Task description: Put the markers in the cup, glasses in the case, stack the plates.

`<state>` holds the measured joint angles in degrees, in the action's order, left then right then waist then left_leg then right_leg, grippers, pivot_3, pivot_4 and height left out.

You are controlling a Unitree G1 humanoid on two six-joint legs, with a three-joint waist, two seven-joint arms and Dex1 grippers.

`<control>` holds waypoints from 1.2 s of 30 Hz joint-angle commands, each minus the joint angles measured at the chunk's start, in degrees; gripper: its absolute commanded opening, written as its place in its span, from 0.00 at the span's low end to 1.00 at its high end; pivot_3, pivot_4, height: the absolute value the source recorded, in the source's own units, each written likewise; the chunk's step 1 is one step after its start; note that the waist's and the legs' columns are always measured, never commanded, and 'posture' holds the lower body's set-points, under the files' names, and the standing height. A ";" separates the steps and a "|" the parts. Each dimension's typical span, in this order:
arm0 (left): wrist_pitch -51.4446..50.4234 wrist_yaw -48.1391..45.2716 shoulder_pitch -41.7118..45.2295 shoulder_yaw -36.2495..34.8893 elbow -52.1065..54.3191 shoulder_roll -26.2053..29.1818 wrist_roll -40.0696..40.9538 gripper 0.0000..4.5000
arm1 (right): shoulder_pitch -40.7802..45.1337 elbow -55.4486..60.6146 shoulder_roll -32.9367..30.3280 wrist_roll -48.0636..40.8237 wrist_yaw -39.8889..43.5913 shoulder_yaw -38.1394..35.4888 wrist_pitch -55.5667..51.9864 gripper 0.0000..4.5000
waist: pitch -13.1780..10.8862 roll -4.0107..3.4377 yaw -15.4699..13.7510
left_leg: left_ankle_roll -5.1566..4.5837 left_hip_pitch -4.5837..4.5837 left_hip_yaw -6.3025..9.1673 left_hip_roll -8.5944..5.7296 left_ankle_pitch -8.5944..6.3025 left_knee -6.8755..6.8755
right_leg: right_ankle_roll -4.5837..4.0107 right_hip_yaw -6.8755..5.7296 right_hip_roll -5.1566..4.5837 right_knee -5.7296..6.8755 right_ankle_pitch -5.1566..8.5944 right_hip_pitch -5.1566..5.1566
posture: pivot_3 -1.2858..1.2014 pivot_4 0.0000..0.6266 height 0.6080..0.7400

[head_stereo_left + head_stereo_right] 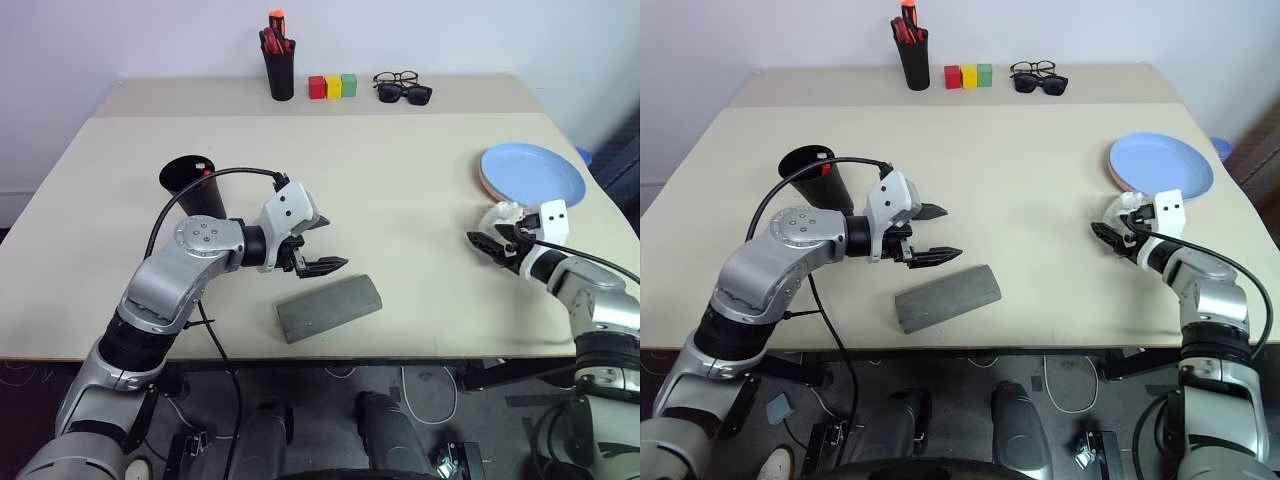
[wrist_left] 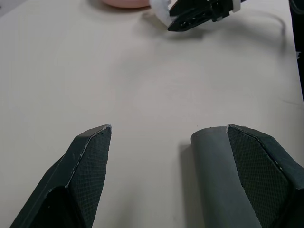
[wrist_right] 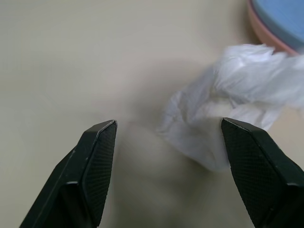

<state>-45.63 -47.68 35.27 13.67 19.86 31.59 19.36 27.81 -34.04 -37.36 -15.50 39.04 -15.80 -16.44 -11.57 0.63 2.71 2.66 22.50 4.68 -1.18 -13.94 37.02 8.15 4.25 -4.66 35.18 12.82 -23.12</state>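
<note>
My left gripper has its two black fingers spread wide over the beige table, nothing between them. The rounded end of the grey case lies on the table lower than the fingers. Well beyond the case I see the right gripper with white material beside it, and just beside that the pink plate edge.

A narrow black pen holder is standing at twelve o'clock on the far edge of the bench, bristling with red and orange pens. Just beside it at one o'clock, red, yellow and green blocks are sitting in a row. Further along, dark-framed spectacles and black sunglasses are lying touching. At three o'clock, a crumpled white tissue is lying.
</note>
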 commanded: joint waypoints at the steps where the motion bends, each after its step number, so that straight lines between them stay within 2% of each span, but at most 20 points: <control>1: 1.01 0.26 0.39 -1.27 1.70 0.64 0.14 0.88 | 2.86 -5.05 0.39 3.27 -2.66 1.26 6.53 0.79 | 0.00 0.00 0.02 | 0.00 0.00 0.00 0.00 0.00 0.00 | 0.00 0.00 0.00 0.00 0.00 0.00 | 0.52 0.24 1.00; 7: 0.60 1.34 -0.16 -1.67 2.37 0.89 0.29 0.88 | 8.10 -16.83 1.76 6.50 -7.63 2.29 14.95 0.79 | 0.00 0.01 0.28 | 0.00 -0.01 -0.01 0.00 0.00 0.00 | 0.00 0.00 0.00 -0.01 0.00 0.01 | 0.52 0.24 1.00; 10: 0.27 1.79 -0.71 -1.83 2.98 1.05 0.52 0.88 | 10.29 -20.64 1.72 6.99 -9.80 1.94 17.50 0.59 | 0.00 0.01 0.51 | 0.00 0.00 0.00 0.00 0.00 0.00 | 0.00 0.00 0.00 -0.01 0.00 0.02 | 0.52 0.24 1.00; 14: 0.01 2.11 -1.56 -2.14 3.55 1.38 0.80 0.88 | 10.90 -20.29 1.28 6.83 -10.93 1.51 18.98 0.16 | 0.00 0.01 0.60 | 0.00 0.00 0.01 0.00 0.00 -0.01 | 0.00 0.00 0.00 -0.02 0.00 0.03 | 0.52 0.24 1.00; 20: -0.04 2.38 -1.33 -1.89 3.29 0.90 0.76 0.88 | 10.17 -15.31 0.24 5.77 -10.25 0.52 21.11 0.16 | -0.01 0.01 1.17 | 0.00 0.00 0.01 0.00 0.00 -0.02 | 0.02 0.00 0.00 -0.02 0.00 0.02 | 0.52 0.24 1.00; 24: -0.05 2.56 -1.33 -1.91 3.23 0.68 0.85 0.88 | 12.57 -11.92 -0.23 3.30 -8.20 -1.13 21.19 0.16 | -0.01 0.01 1.44 | 0.00 -0.01 0.01 0.00 0.00 -0.02 | 0.05 0.02 0.00 -0.01 -0.02 0.02 | 0.52 0.24 1.00; 31: -0.43 3.55 -2.01 -2.35 3.41 0.37 1.41 0.88 | 23.30 -26.35 -3.67 9.00 -11.50 1.48 28.70 0.16 | -0.04 -0.01 1.30 | 0.00 -0.02 0.00 0.00 0.00 -0.05 | -0.02 0.02 0.01 -0.03 0.02 0.01 | 0.52 0.24 1.00; 36: -1.56 5.16 -3.27 -3.83 5.10 1.17 1.96 0.88 | 27.49 -33.38 -4.34 10.90 -12.05 2.50 30.13 0.16 | -0.05 0.00 1.26 | 0.00 0.02 0.01 -0.01 0.00 -0.08 | -0.11 0.03 -0.01 -0.09 0.07 0.02 | 0.52 0.24 1.00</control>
<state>-47.13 -43.13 31.61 11.94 22.52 32.41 20.77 52.79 -67.43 -40.37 -4.66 27.11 -12.79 12.65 -11.63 0.63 3.97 2.66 22.53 4.68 -1.19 -13.94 36.94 8.04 4.28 -4.67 35.09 12.89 -23.11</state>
